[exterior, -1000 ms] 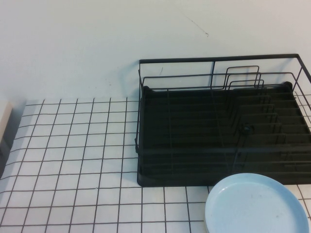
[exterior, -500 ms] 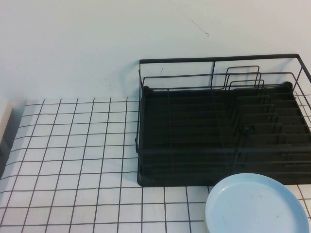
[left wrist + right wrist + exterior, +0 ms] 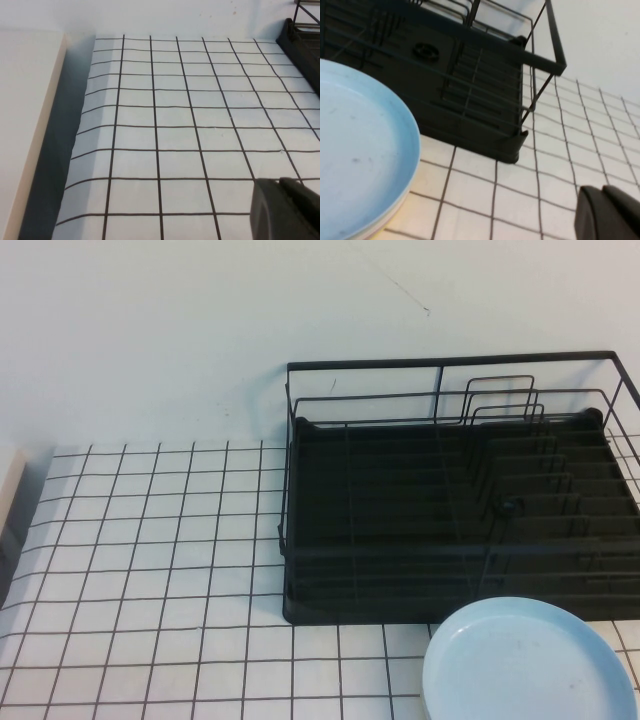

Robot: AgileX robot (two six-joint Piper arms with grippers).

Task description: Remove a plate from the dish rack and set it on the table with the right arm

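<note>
The light sky-blue plate [image 3: 525, 665] lies flat on the table [image 3: 150, 570], just in front of the dish rack's right half. It also shows in the right wrist view [image 3: 355, 150], with a pale cream rim under its edge. The black wire dish rack [image 3: 450, 510] stands at the back right with no plate showing in its dividers; it shows in the right wrist view too [image 3: 470, 85]. My right gripper [image 3: 602, 189] is shut and empty, above the table to the side of the plate and rack. My left gripper [image 3: 279, 181] is shut and empty over the grid at the left. Neither gripper shows in the high view.
A white wall rises behind the table. A pale raised ledge [image 3: 25, 125] runs along the table's left edge, with a dark gap beside it. The grid surface left of the rack [image 3: 150, 640] is bare.
</note>
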